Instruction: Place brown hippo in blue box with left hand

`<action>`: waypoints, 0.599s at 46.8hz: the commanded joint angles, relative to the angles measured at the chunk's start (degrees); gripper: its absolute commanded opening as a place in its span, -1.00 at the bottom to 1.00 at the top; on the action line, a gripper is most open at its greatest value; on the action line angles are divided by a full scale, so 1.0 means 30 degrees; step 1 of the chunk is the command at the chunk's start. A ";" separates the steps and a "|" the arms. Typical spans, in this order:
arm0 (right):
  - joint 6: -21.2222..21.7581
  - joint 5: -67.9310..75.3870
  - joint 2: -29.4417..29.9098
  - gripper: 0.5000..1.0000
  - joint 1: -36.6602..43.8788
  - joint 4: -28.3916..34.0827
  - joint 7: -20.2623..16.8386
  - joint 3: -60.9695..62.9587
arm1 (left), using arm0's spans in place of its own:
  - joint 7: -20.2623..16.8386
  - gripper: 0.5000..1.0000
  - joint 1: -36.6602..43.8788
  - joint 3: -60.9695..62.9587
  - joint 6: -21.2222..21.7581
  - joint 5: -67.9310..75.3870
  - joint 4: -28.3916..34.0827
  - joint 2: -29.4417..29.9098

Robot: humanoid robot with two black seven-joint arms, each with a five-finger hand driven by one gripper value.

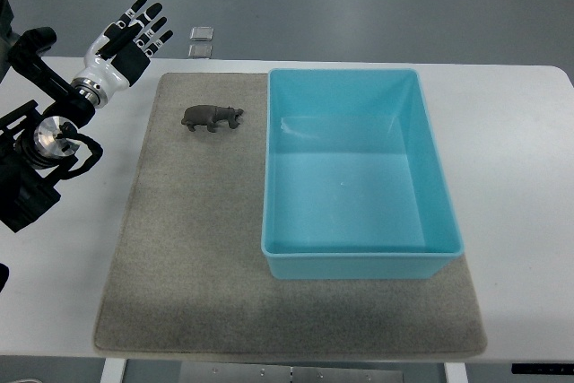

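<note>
A small brown plastic hippo (pixel 212 117) stands on its feet near the far left corner of a grey felt mat (pixel 188 257) spread over the white bench (pixel 520 150); its head points toward the light blue rectangular plastic box (pixel 362 264), which sits on the mat's right part, just beside the toy but apart from it; the black-and-white left hand (pixel 133 37) hovers at the bench's far left corner, fingers released and spread, grasping nothing, well apart from the hippo.
</note>
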 commanded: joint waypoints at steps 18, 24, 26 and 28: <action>0.0000 0.0000 0.0000 0.74 0.0000 0.0000 -0.0001 0.0000 | 0.0030 1.00 -0.0004 -0.0013 -0.0966 0.0001 0.0103 -0.0027; 0.0000 0.0000 0.0000 0.74 0.0000 0.0000 -0.0001 0.0000 | 0.0030 1.00 0.0025 -0.0013 -0.0966 0.0001 0.0161 0.0002; 0.0000 0.0000 0.0000 0.74 0.0000 0.0000 -0.0001 0.0000 | 0.0001 1.00 0.0083 -0.0013 -0.0966 0.0001 0.0132 0.0002; 0.0000 0.0000 0.0000 0.74 0.0000 0.0000 -0.0001 0.0000 | 0.0030 1.00 0.0113 -0.0013 -0.0966 0.0001 0.0074 0.0002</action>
